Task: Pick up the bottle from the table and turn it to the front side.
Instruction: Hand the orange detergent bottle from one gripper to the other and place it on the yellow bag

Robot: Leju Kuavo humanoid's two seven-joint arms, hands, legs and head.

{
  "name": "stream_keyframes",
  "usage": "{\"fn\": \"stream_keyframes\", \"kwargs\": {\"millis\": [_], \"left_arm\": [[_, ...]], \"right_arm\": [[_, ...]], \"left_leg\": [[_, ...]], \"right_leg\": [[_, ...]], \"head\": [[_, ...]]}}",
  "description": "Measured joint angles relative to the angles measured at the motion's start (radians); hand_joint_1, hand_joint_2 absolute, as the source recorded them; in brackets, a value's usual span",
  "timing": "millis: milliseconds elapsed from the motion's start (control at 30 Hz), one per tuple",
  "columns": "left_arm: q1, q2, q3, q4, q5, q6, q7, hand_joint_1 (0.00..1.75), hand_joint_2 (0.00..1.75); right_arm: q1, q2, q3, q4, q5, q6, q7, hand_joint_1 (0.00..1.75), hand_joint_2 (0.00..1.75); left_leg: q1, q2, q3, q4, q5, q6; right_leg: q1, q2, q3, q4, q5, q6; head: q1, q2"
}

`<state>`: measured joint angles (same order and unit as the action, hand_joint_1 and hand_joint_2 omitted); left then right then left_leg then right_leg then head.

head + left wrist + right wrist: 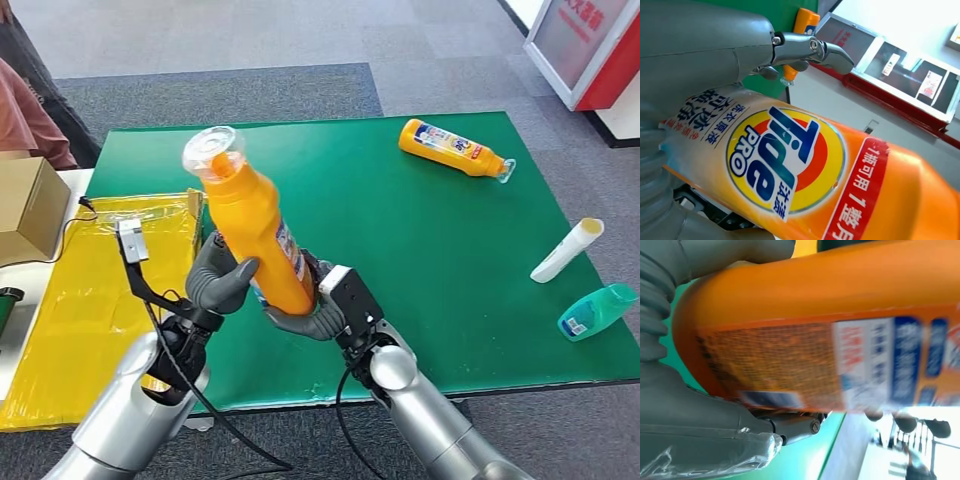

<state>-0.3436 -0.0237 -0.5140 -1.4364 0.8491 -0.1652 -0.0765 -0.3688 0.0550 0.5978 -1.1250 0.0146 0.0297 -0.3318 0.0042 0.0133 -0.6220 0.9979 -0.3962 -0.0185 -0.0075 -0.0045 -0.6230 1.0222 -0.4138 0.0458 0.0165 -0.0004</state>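
Observation:
An orange detergent bottle [253, 225] with a clear cap is held up above the green table [392, 250], tilted with its cap toward the far left. My left hand [219, 275] grips its lower body from the left and my right hand [313, 315] cups its base from the right. The left wrist view has the bottle's [810, 180] round logo label close up, with my left hand's fingers [813, 50] over it. In the right wrist view the bottle's [821, 340] back label with small print lies against my right hand [696, 430].
A second orange bottle [453, 148] lies at the table's far side. A white tube [566, 250] and a teal bottle [596, 312] lie near the right edge. Left of the table are a yellow bag [90, 290] and a cardboard box [26, 205]. A person's sleeve [26, 115] is at far left.

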Motion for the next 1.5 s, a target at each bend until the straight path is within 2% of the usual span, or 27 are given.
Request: {"fn": "stream_keyframes", "kwargs": {"millis": [333, 400, 467, 533, 1067, 1100, 1200, 1233, 1367, 1500], "left_arm": [[-0.035, 0.003, -0.028, 0.009, -0.022, 0.028, 0.021, 0.00, 1.75], [-0.039, 0.005, -0.032, 0.012, -0.025, 0.032, 0.023, 0.36, 1.75], [-0.041, 0.007, -0.035, 0.015, -0.030, 0.034, 0.024, 1.23, 1.75], [-0.043, 0.009, -0.037, 0.017, -0.037, 0.034, 0.024, 1.75, 1.75], [-0.061, 0.029, -0.050, 0.027, -0.075, 0.032, 0.019, 1.75, 1.75], [-0.061, 0.031, -0.050, 0.028, -0.076, 0.032, 0.017, 1.75, 1.75], [-0.060, 0.036, -0.050, 0.028, -0.096, 0.035, 0.001, 1.75, 1.75], [-0.060, 0.038, -0.050, 0.027, -0.116, 0.043, -0.011, 1.75, 1.75], [-0.052, 0.055, -0.049, 0.015, -0.308, 0.141, -0.098, 1.75, 1.75], [-0.026, 0.082, -0.011, -0.021, -0.495, 0.235, -0.145, 1.75, 1.75]], "right_arm": [[-0.002, 0.003, 0.008, 0.000, 0.074, -0.069, 0.000, 1.75, 1.75], [-0.002, 0.003, 0.008, 0.000, 0.079, -0.073, 0.001, 1.75, 1.75], [-0.002, 0.003, 0.008, 0.000, 0.081, -0.075, 0.002, 1.75, 1.75], [-0.002, 0.003, 0.007, 0.001, 0.084, -0.078, 0.004, 1.75, 1.75], [0.000, 0.003, 0.007, 0.004, 0.092, -0.086, 0.009, 1.75, 1.75], [0.000, 0.003, 0.007, 0.004, 0.093, -0.087, 0.009, 1.63, 1.75], [0.000, 0.003, 0.007, 0.005, 0.094, -0.090, 0.010, 0.34, 1.75], [0.000, 0.003, 0.007, 0.005, 0.094, -0.093, 0.011, 0.02, 1.75], [0.006, 0.003, 0.004, 0.004, 0.090, -0.119, 0.019, 0.00, 1.75], [0.025, 0.002, -0.020, -0.011, 0.085, -0.128, 0.022, 0.00, 1.75]], "left_leg": [[0.000, 0.000, 0.000, 0.000, 0.000, 0.000], [0.000, 0.000, 0.000, 0.000, 0.000, 0.000], [0.000, 0.000, 0.000, 0.000, 0.000, 0.000], [0.000, 0.000, 0.000, 0.000, 0.000, 0.000], [0.000, 0.000, 0.000, 0.000, 0.000, 0.000], [0.000, 0.000, 0.000, 0.000, 0.000, 0.000], [0.000, 0.000, 0.000, 0.000, 0.000, 0.000], [0.000, 0.000, 0.000, 0.000, 0.000, 0.000], [0.000, 0.000, 0.000, 0.000, 0.000, 0.000], [0.000, 0.000, 0.000, 0.000, 0.000, 0.000]], "right_leg": [[0.000, 0.000, 0.000, 0.000, 0.000, 0.000], [0.000, 0.000, 0.000, 0.000, 0.000, 0.000], [0.000, 0.000, 0.000, 0.000, 0.000, 0.000], [0.000, 0.000, 0.000, 0.000, 0.000, 0.000], [0.000, 0.000, 0.000, 0.000, 0.000, 0.000], [0.000, 0.000, 0.000, 0.000, 0.000, 0.000], [0.000, 0.000, 0.000, 0.000, 0.000, 0.000], [0.000, 0.000, 0.000, 0.000, 0.000, 0.000], [0.000, 0.000, 0.000, 0.000, 0.000, 0.000], [0.000, 0.000, 0.000, 0.000, 0.000, 0.000]], "head": [[0.000, 0.000], [0.000, 0.000], [0.000, 0.000], [0.000, 0.000], [0.000, 0.000], [0.000, 0.000], [0.000, 0.000], [0.000, 0.000], [0.000, 0.000], [0.000, 0.000]]}}
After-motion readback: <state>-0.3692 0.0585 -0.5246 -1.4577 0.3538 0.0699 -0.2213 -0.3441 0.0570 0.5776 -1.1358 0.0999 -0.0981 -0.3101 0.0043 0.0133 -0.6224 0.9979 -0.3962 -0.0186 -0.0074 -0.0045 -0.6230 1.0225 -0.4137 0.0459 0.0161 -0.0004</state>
